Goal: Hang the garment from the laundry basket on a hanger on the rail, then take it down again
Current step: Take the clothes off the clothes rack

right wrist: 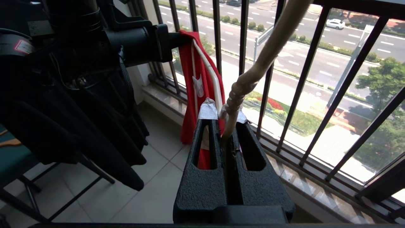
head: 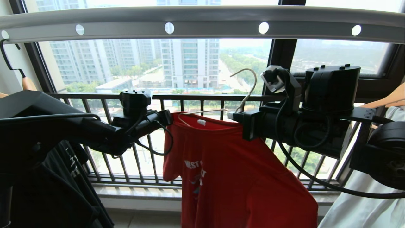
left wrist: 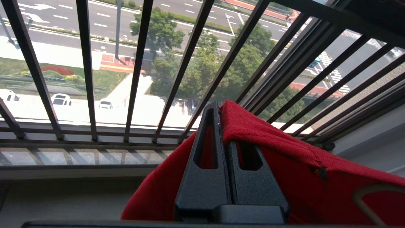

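Head view shows the rail (head: 202,19) running across the top of the scene, well above everything the arms hold. Far behind it stands the window railing (head: 196,96). Below the rail, in the middle, the garment (head: 227,171) hangs between the two arms, its red body drooping low with the printed chest facing near and left. A black T-shirt (head: 60,186) hangs at the far left and a white T-shirt (head: 364,202) at the right edge. The laundry basket is not in view.

The right gripper (right wrist: 227,122) comes in from the right, clamped on the twisted neck of the hanger (head: 245,91), whose slim hook stands free in the air, not on the rail. The left gripper (left wrist: 220,109) reaches in from the left, pinched tight on the garment's left shoulder edge, just beside the collar, where one hanger arm pokes through the neck opening.

The garment looks only half dressed onto the hanger, so the risks are plain. A pull to the left on the shoulder could drag the thin wire sideways and twist it in the right gripper's narrow hold. If the left gripper lets go before the shoulder sits over the wire, the cloth may slide off and fall. The hook also has a long way up, and a tilted neck could miss the rail.
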Controlling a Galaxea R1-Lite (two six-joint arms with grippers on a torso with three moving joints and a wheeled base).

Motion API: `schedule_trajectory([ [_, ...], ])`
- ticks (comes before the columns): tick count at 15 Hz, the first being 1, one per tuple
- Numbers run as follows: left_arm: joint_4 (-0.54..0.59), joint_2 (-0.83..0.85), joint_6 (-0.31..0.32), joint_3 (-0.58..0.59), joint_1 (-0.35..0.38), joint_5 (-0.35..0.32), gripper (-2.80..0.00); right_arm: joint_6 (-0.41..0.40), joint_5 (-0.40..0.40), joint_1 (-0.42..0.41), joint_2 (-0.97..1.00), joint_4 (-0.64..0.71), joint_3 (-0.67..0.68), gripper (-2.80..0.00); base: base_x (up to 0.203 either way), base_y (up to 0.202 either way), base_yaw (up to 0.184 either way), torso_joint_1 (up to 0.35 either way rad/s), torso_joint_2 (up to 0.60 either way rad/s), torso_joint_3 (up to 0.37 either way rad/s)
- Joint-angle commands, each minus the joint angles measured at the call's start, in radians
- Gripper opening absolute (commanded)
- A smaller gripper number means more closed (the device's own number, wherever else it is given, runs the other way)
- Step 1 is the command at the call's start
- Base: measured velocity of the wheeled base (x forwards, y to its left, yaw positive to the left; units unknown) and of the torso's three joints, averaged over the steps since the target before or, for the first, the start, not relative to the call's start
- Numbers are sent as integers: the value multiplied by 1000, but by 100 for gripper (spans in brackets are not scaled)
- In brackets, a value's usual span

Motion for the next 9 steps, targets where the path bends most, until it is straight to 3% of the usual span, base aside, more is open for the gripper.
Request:
schedule_trajectory([
  [1,-2,12,-1,8,-16,-4,-280,1,0,0,0,-3,0,-280,0,0,0,0,0,0],
  [6,-6,69,7,24,-53,2,-280,2,0,0,-2,-3,0,-280,0,0,0,0,0,0],
  [9,-6,56,91,70,-90,3,-280,8,0,-1,6,-6,-9,-280,0,0,0,0,0,0],
])
